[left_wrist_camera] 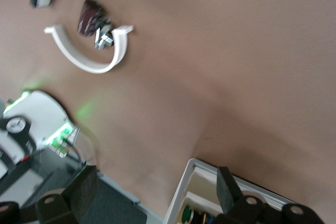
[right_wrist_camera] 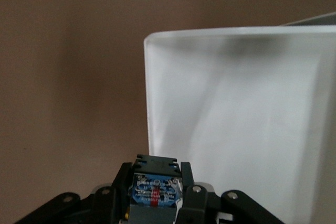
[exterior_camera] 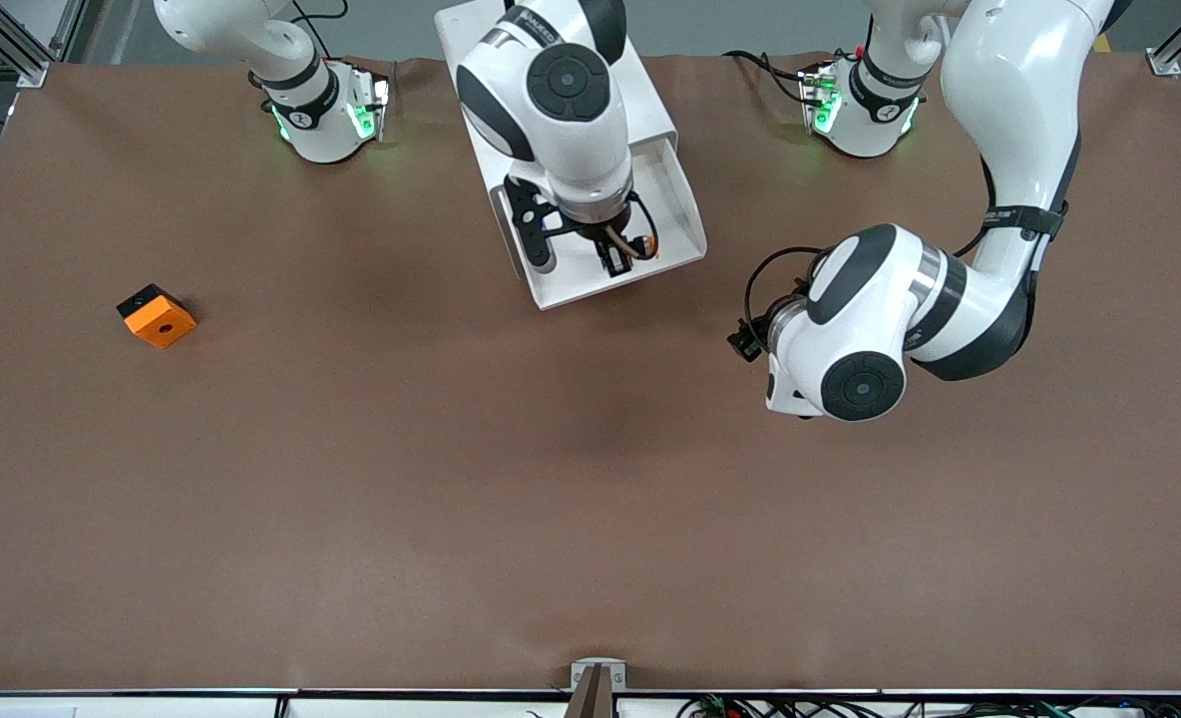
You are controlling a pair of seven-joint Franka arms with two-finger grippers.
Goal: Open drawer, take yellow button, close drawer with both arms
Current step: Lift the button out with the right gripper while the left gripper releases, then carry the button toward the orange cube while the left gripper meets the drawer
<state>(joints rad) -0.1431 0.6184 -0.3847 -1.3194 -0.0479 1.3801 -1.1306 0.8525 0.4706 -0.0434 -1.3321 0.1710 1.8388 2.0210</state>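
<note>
**Entry: drawer open, button gripped and lifted above the tray**

Step in hand: the middle one, taking the button. The drawer (exterior_camera: 685,204) stands pulled out of the white cabinet (exterior_camera: 650,100), its white tray open toward the front camera. Opening appears done; closing is not yet done.

Right gripper (exterior_camera: 618,254): high above the drawer, fingers narrowed onto a small dark blue-black part. The right wrist view shows that part clamped between the fingers (right_wrist_camera: 186,182), with the tray's white floor and rim filling the space past it. This looks to be the button (right_wrist_camera: 153,190); its orange-yellow cap is not plainly visible in that view, though a speck of orange shows by the fingertips from the front.

Right arm pose: reaching from its base over the cabinet, wrist pointed steeply down above the tray.

Left gripper (left_wrist_camera: 157,198): fingers spread wide, holding nothing, hanging over the bare brown surface (exterior_camera: 551,479) beside the cabinet, toward the left arm's end. The left arm is moving, elbow bent, forearm folded low.

Next move, as judged: a sideways carry clear of the drawer without loosening the grip, then a push on the drawer's front to shut it.

Other items: an orange block (exterior_camera: 157,316) lies toward the right arm's end, well apart; black clips with a white curved band (left_wrist_camera: 92,51) lie on the surface in the left wrist view.
</note>
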